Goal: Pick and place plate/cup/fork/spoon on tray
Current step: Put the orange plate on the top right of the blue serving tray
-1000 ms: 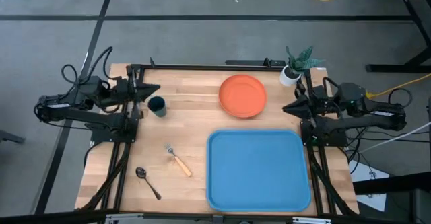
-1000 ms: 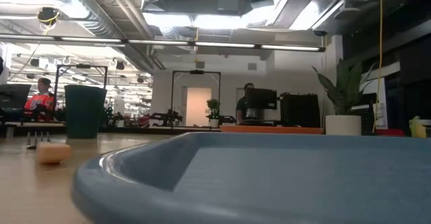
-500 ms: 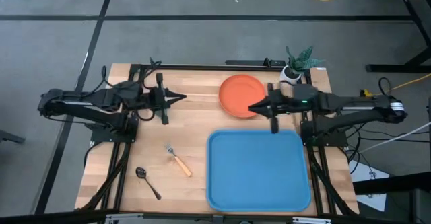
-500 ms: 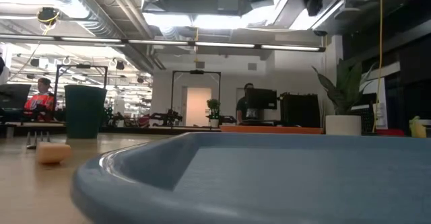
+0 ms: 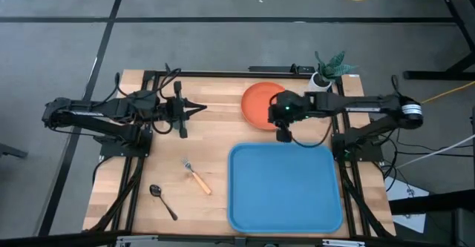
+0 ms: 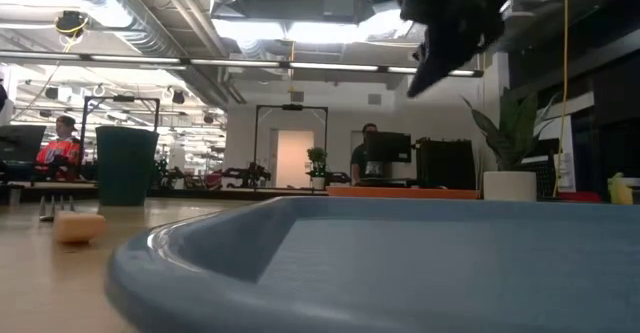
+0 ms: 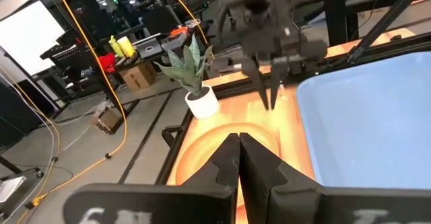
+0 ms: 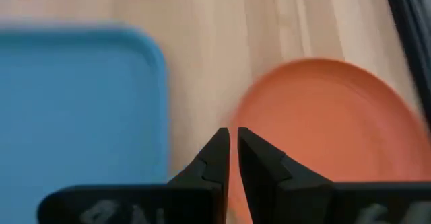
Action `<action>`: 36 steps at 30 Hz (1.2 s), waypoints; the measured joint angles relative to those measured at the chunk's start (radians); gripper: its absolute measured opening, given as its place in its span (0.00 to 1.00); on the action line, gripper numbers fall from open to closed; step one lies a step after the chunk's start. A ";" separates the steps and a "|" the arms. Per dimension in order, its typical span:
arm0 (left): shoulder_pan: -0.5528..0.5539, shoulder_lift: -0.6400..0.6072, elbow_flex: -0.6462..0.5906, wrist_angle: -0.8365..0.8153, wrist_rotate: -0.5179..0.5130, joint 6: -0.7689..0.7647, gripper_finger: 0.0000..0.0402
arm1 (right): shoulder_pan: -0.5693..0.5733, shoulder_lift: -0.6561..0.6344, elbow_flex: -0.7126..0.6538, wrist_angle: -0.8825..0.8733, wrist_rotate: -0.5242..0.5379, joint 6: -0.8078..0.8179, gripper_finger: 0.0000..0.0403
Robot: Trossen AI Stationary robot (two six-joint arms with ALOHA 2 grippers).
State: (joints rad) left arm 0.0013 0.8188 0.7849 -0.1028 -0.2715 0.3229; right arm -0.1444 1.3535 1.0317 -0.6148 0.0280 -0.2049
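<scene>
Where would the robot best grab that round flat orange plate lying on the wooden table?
Probably at its thin rim. The round flat orange plate lies flat on the table, so only the edge offers two fingers a pinch. The right gripper, fingers nearly shut, hovers by the rim nearest the blue plastic tray, so coming down on that side looks handiest.

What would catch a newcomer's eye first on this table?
The big blue tray fills the table's near right part, empty. Just beyond it lies the orange plate, with the right gripper hanging shut by its near edge. The fork and spoon lie left of the tray.
</scene>
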 joint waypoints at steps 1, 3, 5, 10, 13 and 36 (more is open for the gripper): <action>0.000 0.000 0.000 -0.001 0.000 0.000 0.00 | 0.000 0.015 0.000 -0.009 0.015 -0.066 0.09; 0.000 0.000 0.000 -0.006 0.000 0.000 0.00 | 0.000 0.045 -0.013 -0.010 0.032 -0.173 0.09; 0.000 0.000 0.000 -0.022 0.000 -0.001 0.00 | -0.001 0.079 -0.027 -0.017 0.033 -0.189 0.09; 0.000 0.000 0.000 -0.043 0.000 -0.006 0.00 | -0.002 0.152 -0.037 -0.009 0.063 -0.135 0.09; 0.000 0.000 0.000 -0.043 -0.001 -0.001 0.00 | -0.003 0.182 -0.037 -0.006 0.102 -0.132 0.09; 0.000 0.000 0.000 -0.031 -0.055 0.001 0.00 | 0.000 0.225 -0.038 0.040 0.109 -0.062 0.09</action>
State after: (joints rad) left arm 0.0010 0.8192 0.7853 -0.1333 -0.3264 0.3241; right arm -0.1448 1.5784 0.9939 -0.5745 0.1367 -0.2665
